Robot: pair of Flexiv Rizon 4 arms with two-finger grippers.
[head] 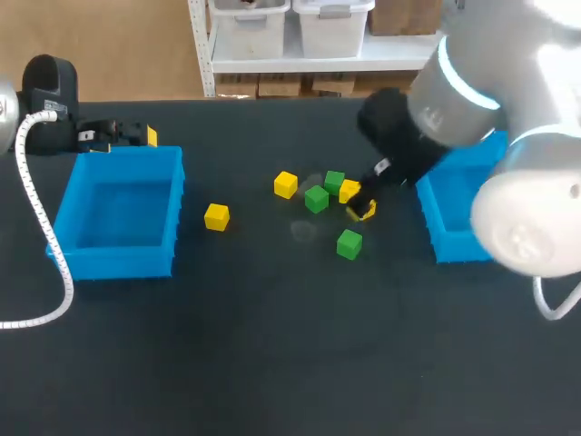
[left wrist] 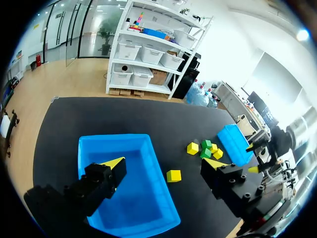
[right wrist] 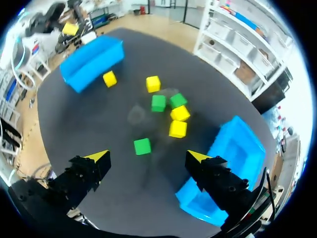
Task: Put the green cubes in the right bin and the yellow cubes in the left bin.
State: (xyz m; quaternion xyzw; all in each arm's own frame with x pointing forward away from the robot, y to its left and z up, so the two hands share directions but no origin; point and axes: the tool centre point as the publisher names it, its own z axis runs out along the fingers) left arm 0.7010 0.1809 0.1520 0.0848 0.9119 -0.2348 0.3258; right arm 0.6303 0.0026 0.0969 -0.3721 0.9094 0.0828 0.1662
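Green cube (head: 349, 243) apart from right bin (head: 436, 222)

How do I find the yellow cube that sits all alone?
Find the left blue bin. On the black table just right of it lies a yellow cube. It is alone; the other cubes bunch together nearer the right bin.

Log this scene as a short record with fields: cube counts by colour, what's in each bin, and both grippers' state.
yellow cubes: four, loose on the table
green cubes: three, loose on the table
left bin: no cubes inside
right bin: no cube visible, partly hidden
left gripper: open, empty, by the left bin
right gripper: open, empty, above the middle cluster of cubes
sorted so far: none
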